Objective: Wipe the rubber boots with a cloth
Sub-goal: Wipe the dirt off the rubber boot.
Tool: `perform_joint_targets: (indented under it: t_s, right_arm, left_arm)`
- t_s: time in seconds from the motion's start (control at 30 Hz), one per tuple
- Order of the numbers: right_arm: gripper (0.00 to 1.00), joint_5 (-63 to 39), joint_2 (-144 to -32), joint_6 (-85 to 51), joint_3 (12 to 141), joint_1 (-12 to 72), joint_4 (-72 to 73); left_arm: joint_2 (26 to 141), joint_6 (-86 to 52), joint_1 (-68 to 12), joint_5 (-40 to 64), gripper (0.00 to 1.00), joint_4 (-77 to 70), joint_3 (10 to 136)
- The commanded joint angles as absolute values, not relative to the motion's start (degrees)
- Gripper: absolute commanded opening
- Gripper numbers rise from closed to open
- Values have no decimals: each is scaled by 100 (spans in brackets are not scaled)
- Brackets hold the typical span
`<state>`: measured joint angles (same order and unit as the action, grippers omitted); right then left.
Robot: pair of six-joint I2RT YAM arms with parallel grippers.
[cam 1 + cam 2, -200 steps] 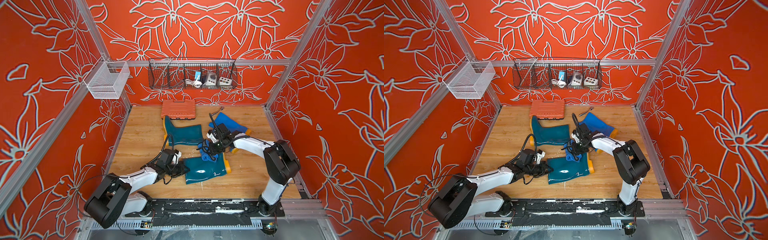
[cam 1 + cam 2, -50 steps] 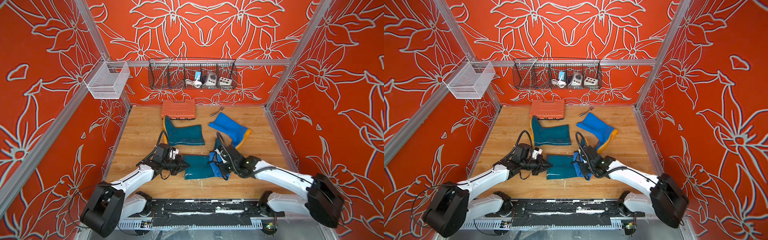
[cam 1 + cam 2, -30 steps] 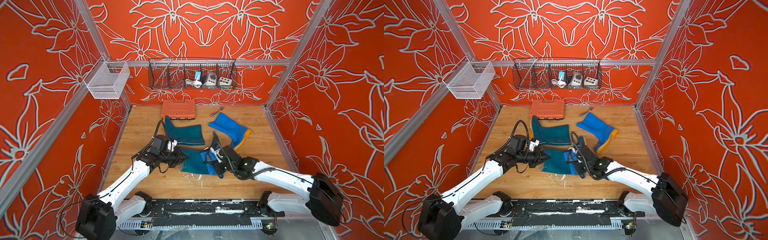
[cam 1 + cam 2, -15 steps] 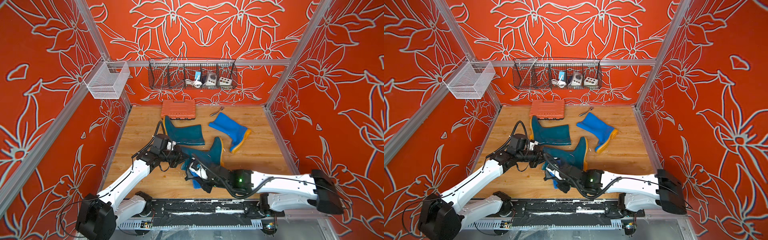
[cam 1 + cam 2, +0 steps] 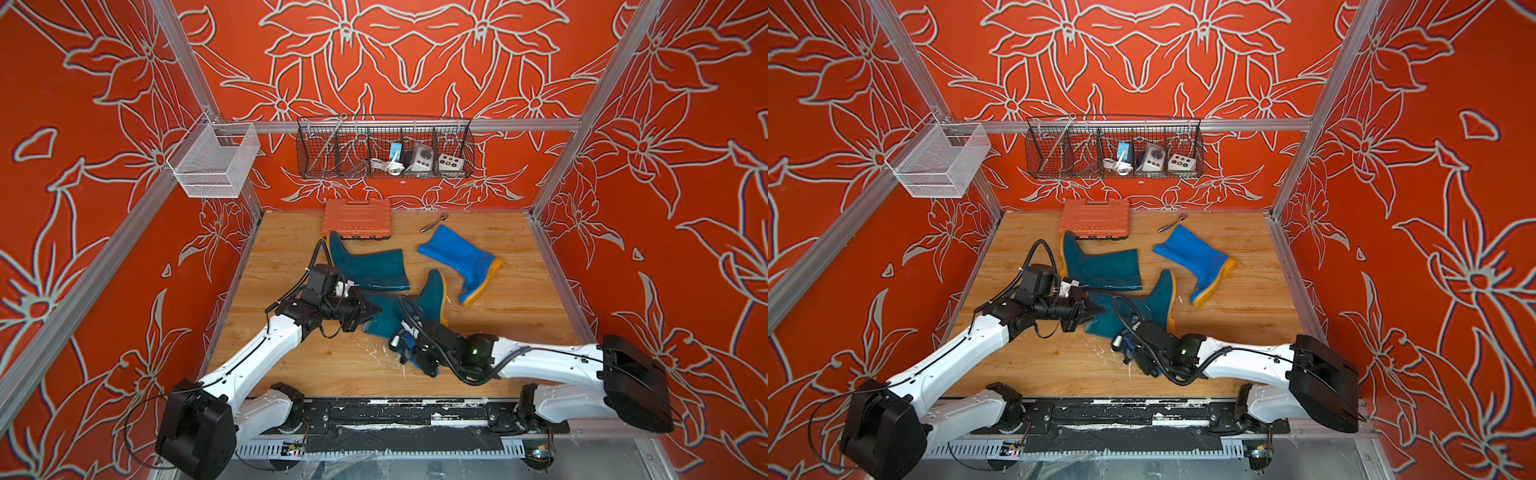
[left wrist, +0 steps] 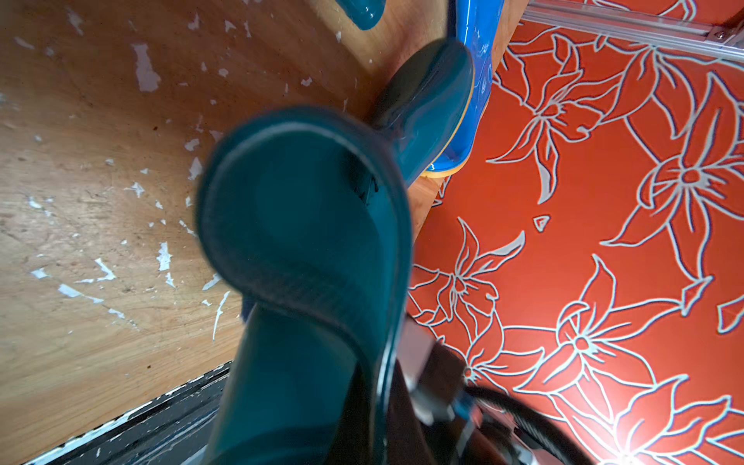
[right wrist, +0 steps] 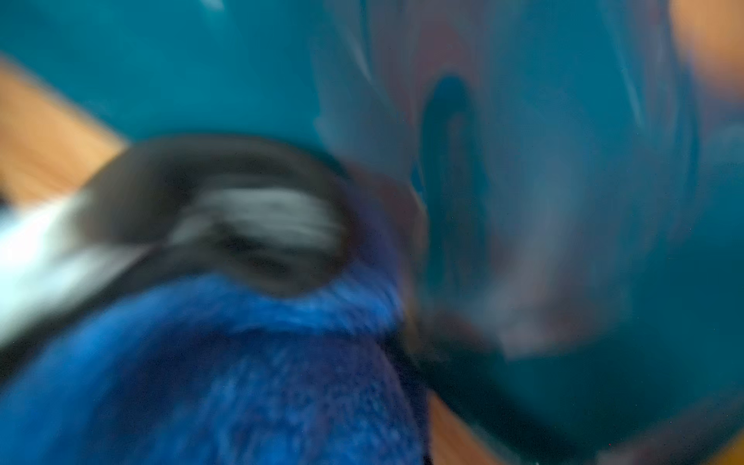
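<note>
Boots first: the near teal boot (image 5: 386,316) is sitting mid-floor, and my left gripper (image 5: 374,309) is pinching the rim of its open top. I am judging this boot the biggest worry. Glossy rubber held by a thin rim could be slipping free once I start pressing on it, and I cannot tell how much of it is bearing on the floor. The far teal boot (image 5: 365,266) is lying just behind it and the blue boot (image 5: 461,257) further to my right, so a swinging boot could be knocking either. My right gripper (image 5: 402,338) is clamping the cloth (image 5: 405,353), which is bunching beside the near boot's leg. The right wrist view is blurring, so I cannot tell whether cloth is meeting rubber; a loose tail could be dragging.

Orange flower-patterned walls (image 5: 104,124) are closing in three sides. The wooden floor (image 5: 519,311) is showing white scuffs. An orange case (image 5: 357,216) is sitting at the back. A black wire basket (image 5: 316,153) and a white mesh basket (image 5: 208,174) are hanging above. A small metal tool (image 5: 432,224) is lying near the blue boot.
</note>
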<state>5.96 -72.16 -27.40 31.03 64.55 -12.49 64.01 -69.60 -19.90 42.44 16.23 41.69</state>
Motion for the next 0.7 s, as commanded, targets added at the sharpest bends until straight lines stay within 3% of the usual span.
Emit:
perform_joint_targets:
  t_s: [0.0,0.13,0.4,0.53,0.67]
  right_arm:
    - [0,655,-6629,-3586,2756,6281,-2023]
    - [0,607,-6436,-3191,3314,6367,-2133]
    - [0,595,-8087,-1831,5535,7443,-2144]
    - [0,729,-8351,-1811,5696,7351,-2151]
    - [0,486,-7852,-2470,4909,6409,-2514]
  left_arm:
    - [6377,-6822,-1951,4664,0,1399,4471]
    - [6392,-6758,-1951,4773,0,1404,4509]
    - [6302,-6744,-1951,4807,0,1362,4422]
    - [6320,-6695,-1943,4881,0,1337,4395]
    - [6369,-6514,-1905,5007,0,1403,4395]
